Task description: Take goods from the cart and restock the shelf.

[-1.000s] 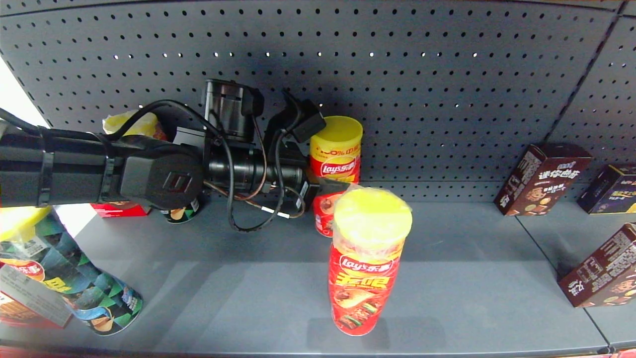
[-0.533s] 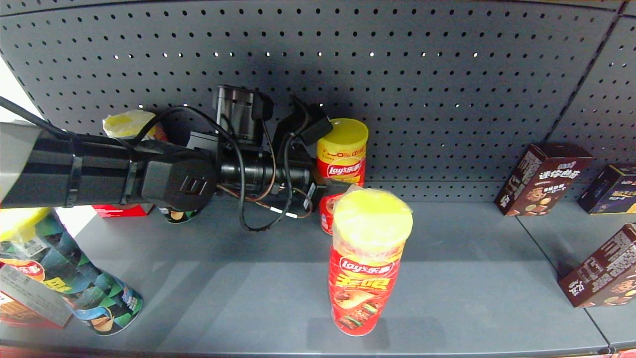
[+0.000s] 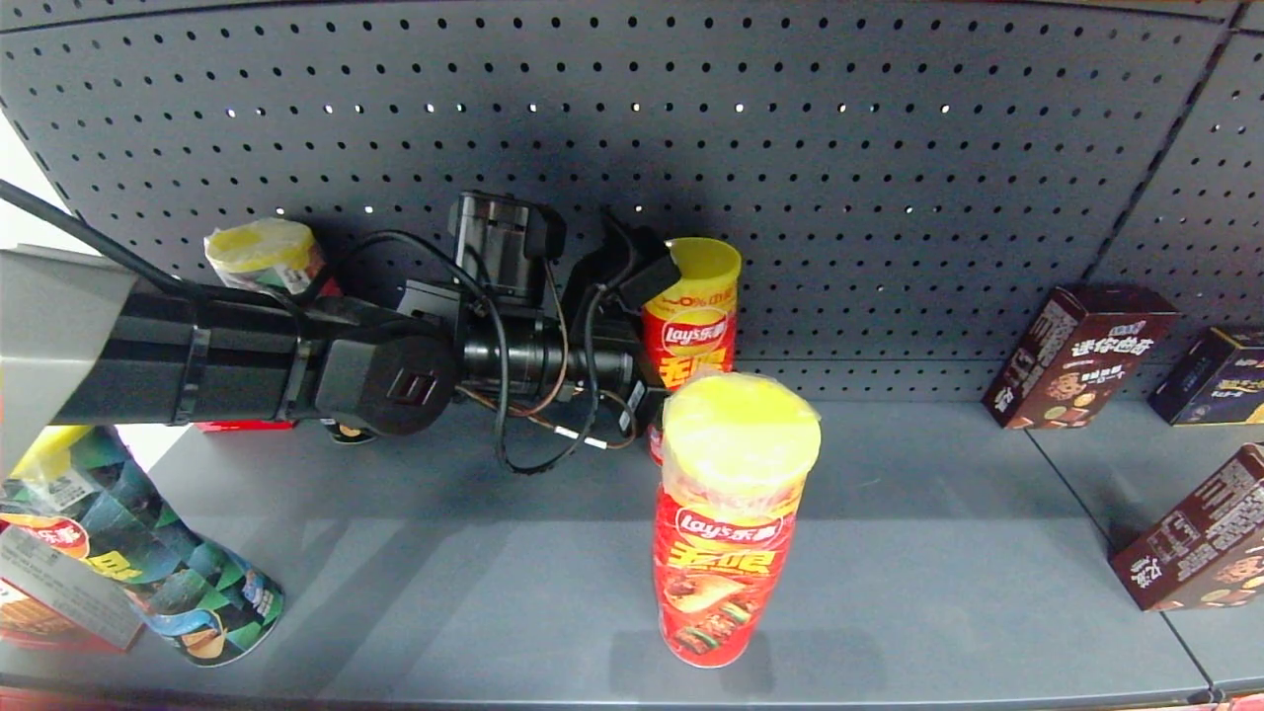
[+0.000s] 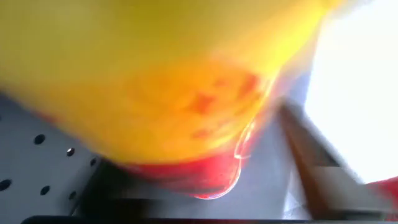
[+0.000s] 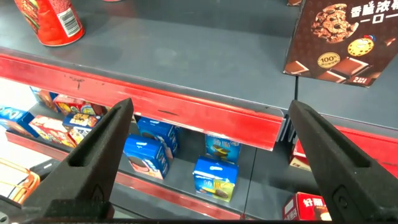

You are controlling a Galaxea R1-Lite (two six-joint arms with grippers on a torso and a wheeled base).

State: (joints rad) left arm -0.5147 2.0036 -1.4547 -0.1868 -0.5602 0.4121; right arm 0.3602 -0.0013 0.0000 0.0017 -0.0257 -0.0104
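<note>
A red chips can with a yellow lid (image 3: 696,321) stands close to the pegboard at the back of the grey shelf (image 3: 938,553). My left gripper (image 3: 654,395) is opening around its lower part, reaching in from the left. In the left wrist view this can (image 4: 186,93) sits right against the lens. A second red chips can (image 3: 731,513) stands upright in front of it, partly hiding the back can's base. My right gripper (image 5: 208,109) is open and holds nothing, hanging before the shelf's red front edge (image 5: 186,93).
A green-blue chips can (image 3: 168,583) leans at the front left. Another yellow-lidded can (image 3: 262,252) stands at the back left. Brown cookie boxes (image 3: 1076,355) (image 3: 1200,533) occupy the right side. Blue boxes (image 5: 214,174) fill the shelf below. Bare shelf lies right of the front can.
My left arm has carried the back chips can to the right and nearer the pegboard. The front can and the boxes have not moved.
</note>
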